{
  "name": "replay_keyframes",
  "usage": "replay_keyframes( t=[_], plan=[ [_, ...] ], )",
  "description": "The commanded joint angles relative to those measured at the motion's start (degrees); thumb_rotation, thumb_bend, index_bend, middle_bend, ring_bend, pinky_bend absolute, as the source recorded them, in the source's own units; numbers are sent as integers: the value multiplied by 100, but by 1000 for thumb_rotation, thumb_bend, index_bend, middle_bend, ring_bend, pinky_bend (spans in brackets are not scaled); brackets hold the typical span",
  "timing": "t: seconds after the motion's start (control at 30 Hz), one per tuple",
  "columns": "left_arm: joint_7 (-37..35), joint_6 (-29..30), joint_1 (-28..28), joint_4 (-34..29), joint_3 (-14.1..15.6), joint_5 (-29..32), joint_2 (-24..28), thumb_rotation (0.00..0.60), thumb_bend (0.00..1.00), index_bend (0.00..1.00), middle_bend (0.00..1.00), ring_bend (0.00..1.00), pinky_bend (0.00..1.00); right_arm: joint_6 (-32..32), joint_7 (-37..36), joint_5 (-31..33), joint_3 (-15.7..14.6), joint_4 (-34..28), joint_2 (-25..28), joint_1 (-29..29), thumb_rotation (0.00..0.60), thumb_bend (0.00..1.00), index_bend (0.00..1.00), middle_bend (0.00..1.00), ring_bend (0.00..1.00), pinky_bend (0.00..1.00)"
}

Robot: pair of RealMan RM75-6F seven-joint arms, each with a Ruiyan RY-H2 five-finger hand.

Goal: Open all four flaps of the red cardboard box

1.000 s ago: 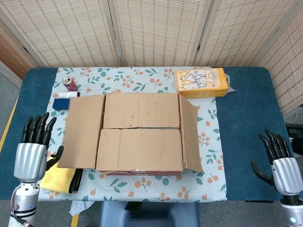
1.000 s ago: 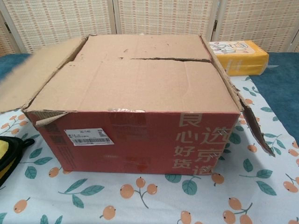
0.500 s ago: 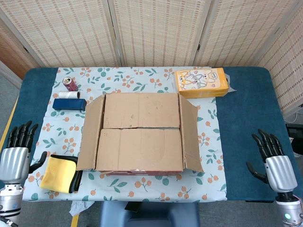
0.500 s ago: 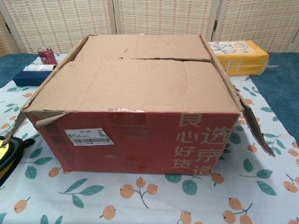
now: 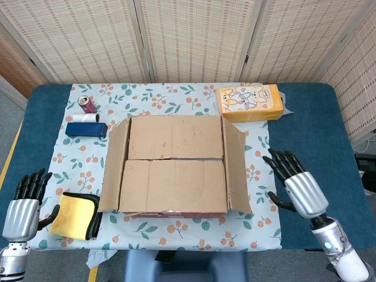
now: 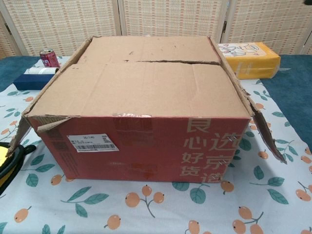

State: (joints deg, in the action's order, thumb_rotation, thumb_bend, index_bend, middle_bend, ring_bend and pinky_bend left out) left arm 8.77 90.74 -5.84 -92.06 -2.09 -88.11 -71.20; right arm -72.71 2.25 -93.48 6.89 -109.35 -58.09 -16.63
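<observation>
The red cardboard box (image 5: 175, 167) (image 6: 141, 146) stands mid-table on the patterned cloth. Its near flap (image 5: 174, 185) and far flap (image 5: 175, 136) lie flat and closed across the top. The left flap (image 5: 113, 167) and right flap (image 5: 236, 164) hang folded outward and down along the sides. My left hand (image 5: 22, 202) hovers low at the table's front left corner, fingers spread and empty. Just right of the right flap, my right hand (image 5: 296, 183) is raised with its fingers apart, holding nothing. Neither hand shows in the chest view.
A yellow cloth with a black strap (image 5: 73, 216) lies left of the box. A blue box (image 5: 86, 129), a white roll (image 5: 86, 117) and a red can (image 5: 86, 103) sit at the back left. A yellow tissue pack (image 5: 250, 101) lies at the back right.
The left flap swung from spread flat outward to hanging down, and my left hand dropped back toward the front left corner. My right hand moved in toward the box's right flap.
</observation>
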Motion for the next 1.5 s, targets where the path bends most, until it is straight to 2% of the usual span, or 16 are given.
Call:
replay_keyframes(
  t=[0.03, 0.17, 0.33, 0.47, 0.63, 0.8, 1.13, 1.5],
  plan=[
    [-25, 67, 57, 100, 25, -51, -27, 600, 396, 0, 61, 34, 15, 1019, -9, 687, 449, -479, 189, -816, 600, 384, 0, 0, 0, 0],
    [-180, 170, 96, 221, 8, -124, -48, 600, 396, 0, 61, 34, 14, 1694, 448, 1426, 758, -522, -48, -1444, 600, 385, 0, 0, 0, 0],
    [-432, 155, 153, 243, 38, -111, 52, 600, 395, 0, 61, 33, 13, 2129, 1117, 2368, 1039, -286, -572, -2158, 600, 385, 0, 0, 0, 0],
    [-530, 133, 171, 168, 43, -113, 171, 600, 396, 0, 61, 25, 9, 2328, 1524, 3044, 1107, -73, -874, -2595, 600, 385, 0, 0, 0, 0],
    [-630, 89, 195, 125, 3, -13, 253, 600, 396, 0, 61, 24, 9, 2425, 1916, 3668, 1021, 202, -1157, -2985, 600, 385, 0, 0, 0, 0],
    [-764, 29, 212, 92, -18, 66, 338, 600, 396, 0, 61, 23, 8, 2345, 2176, 3840, 915, 552, -1437, -3230, 600, 385, 0, 0, 0, 0],
    [-1041, -48, 223, 102, -90, 176, 455, 600, 396, 0, 61, 16, 8, 2501, 2137, 4112, 814, 1235, -1819, -3593, 600, 385, 0, 0, 0, 0],
    [-1227, 45, 286, 120, -159, 207, 526, 600, 396, 0, 61, 15, 8, 2586, 1883, 4091, 938, 2027, -2228, -3943, 600, 385, 0, 0, 0, 0]
  ],
)
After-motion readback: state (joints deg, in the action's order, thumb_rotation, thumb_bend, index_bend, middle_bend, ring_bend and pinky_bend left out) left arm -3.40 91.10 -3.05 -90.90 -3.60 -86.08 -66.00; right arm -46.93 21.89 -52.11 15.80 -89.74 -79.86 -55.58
